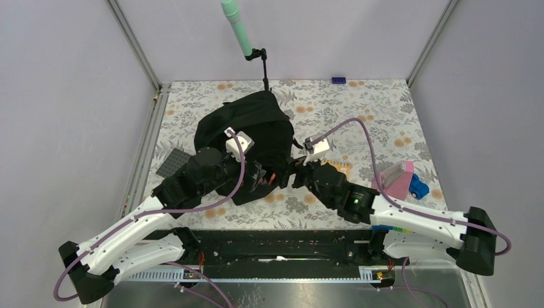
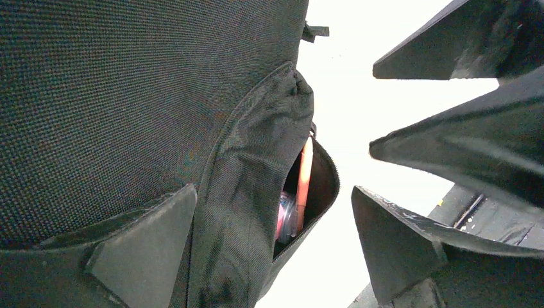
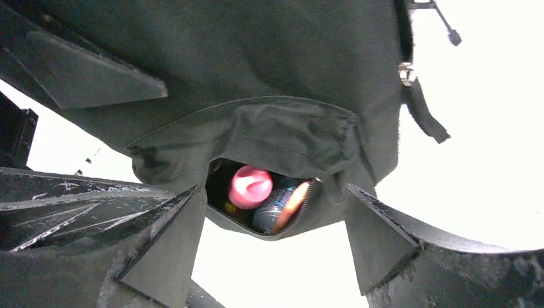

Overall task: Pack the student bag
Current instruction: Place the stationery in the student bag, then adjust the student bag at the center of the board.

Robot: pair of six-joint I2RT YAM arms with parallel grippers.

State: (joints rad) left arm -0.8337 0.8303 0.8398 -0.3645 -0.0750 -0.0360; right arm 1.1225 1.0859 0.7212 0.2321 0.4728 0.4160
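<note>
at the bottom of the top view a black rail bears both arm bases on the near edge of the floral table cover, with grey walls around. above it the left gripper and right gripper meet at the near rim of the student bag, which lies at centre frame. both have their jaws spread wide, released, clamping nothing. the wrist views show the bag's unzipped pocket, with a pink cap and an orange pen inside. at right lie a pink box and a blue toy; at left, a grey plate. bare cover runs to the far edge, where a purple block sits.
</note>
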